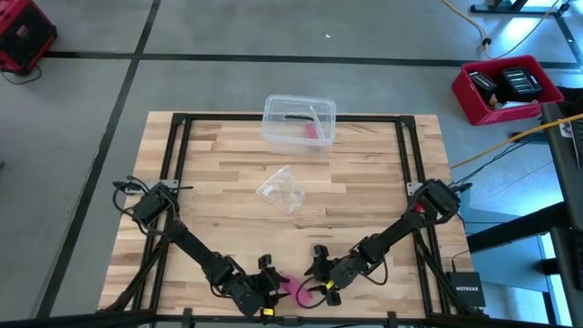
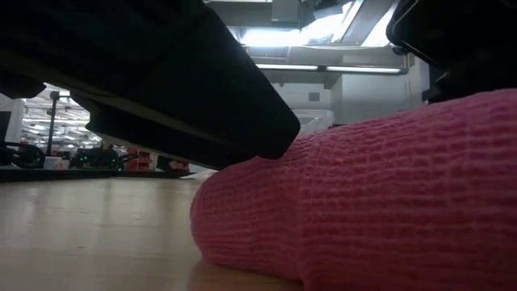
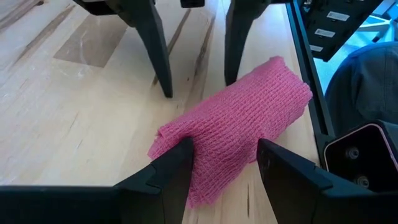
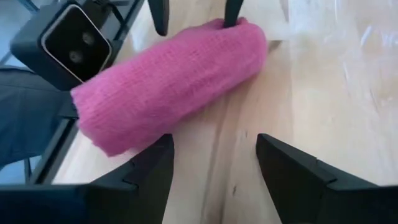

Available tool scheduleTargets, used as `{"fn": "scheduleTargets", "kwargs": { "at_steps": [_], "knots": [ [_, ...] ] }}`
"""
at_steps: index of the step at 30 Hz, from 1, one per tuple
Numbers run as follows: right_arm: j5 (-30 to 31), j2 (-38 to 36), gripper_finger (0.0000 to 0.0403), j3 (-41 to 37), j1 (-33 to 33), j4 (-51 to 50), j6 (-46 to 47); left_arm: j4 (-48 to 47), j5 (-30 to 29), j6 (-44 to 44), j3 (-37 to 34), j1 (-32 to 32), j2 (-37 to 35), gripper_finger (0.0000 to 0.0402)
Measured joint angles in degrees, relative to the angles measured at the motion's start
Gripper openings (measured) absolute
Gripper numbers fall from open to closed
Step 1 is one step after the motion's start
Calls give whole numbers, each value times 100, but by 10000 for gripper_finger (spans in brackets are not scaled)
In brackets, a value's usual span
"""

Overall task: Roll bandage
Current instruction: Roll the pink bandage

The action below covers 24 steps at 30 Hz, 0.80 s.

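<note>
The pink bandage (image 1: 296, 286) lies as a loose roll on the wooden table (image 1: 364, 182), close to its near edge. My left gripper (image 3: 224, 158) has come in from the left and is part open around the roll's left end. My right gripper (image 4: 214, 152) is open at the roll's right. The roll (image 4: 168, 81) lies just beyond its fingers, not between them. One right fingertip (image 3: 231, 74) stands at the roll's long side, and I cannot tell whether it touches. In the low view the roll (image 2: 371, 202) fills the right half. My left gripper has the roll's left end (image 3: 217, 143) between its two fingers, and the cloth fills the gap. One finger (image 3: 180, 162) dents the loose outer layer, which sticks out beside it. The fingers slant down from the table's left, obliquely across the roll. The roll rests on the table.
A clear plastic box (image 1: 299, 121) stands at the far edge and a crumpled clear wrapper (image 1: 284, 189) lies mid-table. The low camera's housing (image 4: 68, 43) and a black frame rail (image 3: 311, 81) run right beside the roll at the near edge.
</note>
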Motion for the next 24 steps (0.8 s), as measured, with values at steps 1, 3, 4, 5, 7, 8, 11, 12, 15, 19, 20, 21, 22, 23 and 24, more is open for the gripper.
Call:
{"fn": "scheduleTargets", "kwargs": {
  "at_steps": [1,3,4,5,7,8,11,12,15,19,20,21,22,23,24],
  "knots": [
    [-31,1,232,2,0,4,2,2,-2,0,0,0,0,175],
    [-40,1,232,6,0,-33,-3,2,-2,-2,0,0,0,175],
    [-52,-2,232,9,0,-84,-4,2,-3,-2,0,0,0,175],
    [-81,-46,232,15,0,-204,-8,2,-2,-2,0,0,0,175],
    [-103,-210,232,13,0,-580,-1,2,-2,-3,0,0,0,175],
    [-104,-300,232,7,0,-739,-1,2,-2,-10,-1,0,0,175],
    [-70,-636,232,-2,0,-863,-8,2,-4,-22,0,0,0,175],
    [-20,-729,232,4,4,-762,-22,2,-4,-17,0,0,1,175],
    [-1,-763,232,11,7,-268,-141,2,-4,-7,0,3,2,175],
    [-143,-491,232,11,7,36,-197,0,-2,-8,-2,7,2,175],
    [-163,-393,232,11,7,-12,-158,2,-4,-10,0,7,2,175],
    [-201,-293,232,6,7,-88,-132,2,-4,-5,-2,7,2,175],
    [-263,-207,232,0,7,-144,-92,2,-4,-5,-1,7,2,175],
    [-325,-128,232,0,7,-195,-10,0,-4,-7,0,7,2,175],
    [-336,-72,232,0,7,-182,26,0,-4,-9,0,7,2,175]
  ]
}}
